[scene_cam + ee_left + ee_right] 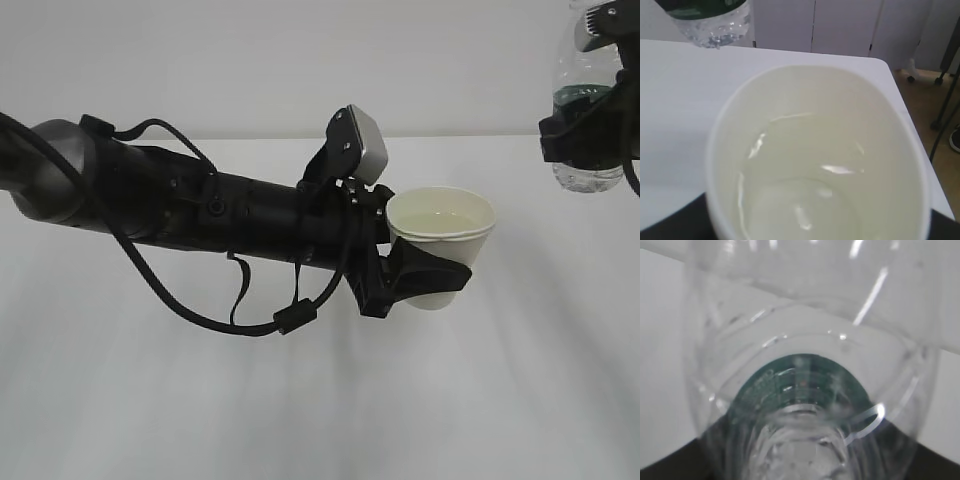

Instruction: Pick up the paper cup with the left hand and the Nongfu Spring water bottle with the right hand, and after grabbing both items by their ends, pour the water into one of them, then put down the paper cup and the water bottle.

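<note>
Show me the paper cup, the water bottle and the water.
paper cup [442, 235], exterior view, outer wall below rim.
water bottle [585, 175], exterior view, ribbed bottom end.
water [805, 185], left wrist view, surface inside cup.

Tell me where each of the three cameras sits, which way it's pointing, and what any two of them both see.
Exterior view: in front, angled slightly down at the white table; shows the left hand holding the paper cup and the right hand on the water bottle.
Left wrist view: above the cup, looking into the water.
Right wrist view: against the bottle, looking along it.
Shared: exterior and left wrist views both show the cup and the bottle's base.
</note>
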{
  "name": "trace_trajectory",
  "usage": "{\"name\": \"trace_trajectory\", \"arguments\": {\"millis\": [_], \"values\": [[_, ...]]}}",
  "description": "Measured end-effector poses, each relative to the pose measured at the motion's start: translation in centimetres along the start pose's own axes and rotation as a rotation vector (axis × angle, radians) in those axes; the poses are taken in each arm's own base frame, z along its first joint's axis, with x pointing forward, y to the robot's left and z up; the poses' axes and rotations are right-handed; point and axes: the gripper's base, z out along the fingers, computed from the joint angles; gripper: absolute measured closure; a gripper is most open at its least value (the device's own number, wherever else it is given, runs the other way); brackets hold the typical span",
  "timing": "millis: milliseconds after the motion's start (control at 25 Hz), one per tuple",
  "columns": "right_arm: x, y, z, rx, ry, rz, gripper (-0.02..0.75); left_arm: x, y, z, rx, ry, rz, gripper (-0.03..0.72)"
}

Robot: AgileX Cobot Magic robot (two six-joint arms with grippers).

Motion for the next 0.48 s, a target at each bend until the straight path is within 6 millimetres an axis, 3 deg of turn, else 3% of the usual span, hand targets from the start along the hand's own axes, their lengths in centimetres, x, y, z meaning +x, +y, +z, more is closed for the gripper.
{"name": "trace_trajectory", "arguments": {"millis": [480], "values": [[0.1, 0.8, 3.5, -0.072, 0.04, 0.004, 0.34, 0.0, 0.0, 0.0, 0.0, 0.0, 0.0, 0.251]]}}
